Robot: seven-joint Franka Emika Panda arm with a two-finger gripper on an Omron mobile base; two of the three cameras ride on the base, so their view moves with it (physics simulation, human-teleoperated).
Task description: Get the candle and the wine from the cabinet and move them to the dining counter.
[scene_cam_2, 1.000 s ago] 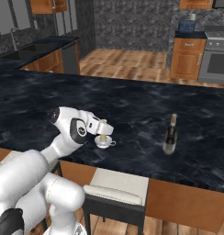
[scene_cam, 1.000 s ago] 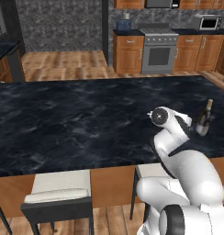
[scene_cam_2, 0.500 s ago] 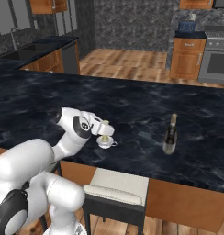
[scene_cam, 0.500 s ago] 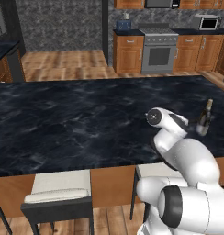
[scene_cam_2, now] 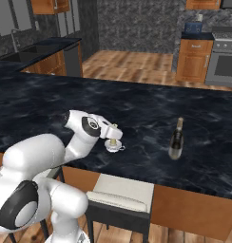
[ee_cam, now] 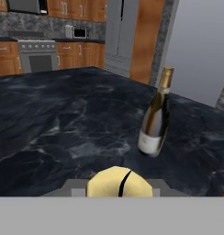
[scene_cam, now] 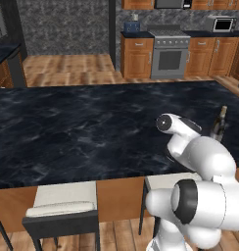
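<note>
My gripper (scene_cam_2: pixel 113 140) is shut on the candle (scene_cam_2: pixel 115 146), a small pale squat thing held at the surface of the dining counter (scene_cam_2: pixel 137 102) near its front edge. I cannot tell whether its base touches the marble. In the hand view the candle's yellow top with a dark wick (ee_cam: pixel 119 182) sits between the jaws. The wine (scene_cam_2: pixel 176 139), a dark bottle with a pale label, stands upright on the counter to the right of the candle, well apart from it. It also stands ahead in the hand view (ee_cam: pixel 155 119) and behind my arm (scene_cam: pixel 220 125). The cabinet is out of view.
Cream-seated stools (scene_cam: pixel 62 198) (scene_cam_2: pixel 120 192) are tucked under the counter's near edge. Wide bare marble (scene_cam: pixel 67 127) stretches to the left and far side. A steel stove (scene_cam: pixel 168 56) and wood base units line the back wall beyond a wooden floor.
The arm's elbow has risen a little and the hand with the candle has drifted slightly right. The wine has not moved.
</note>
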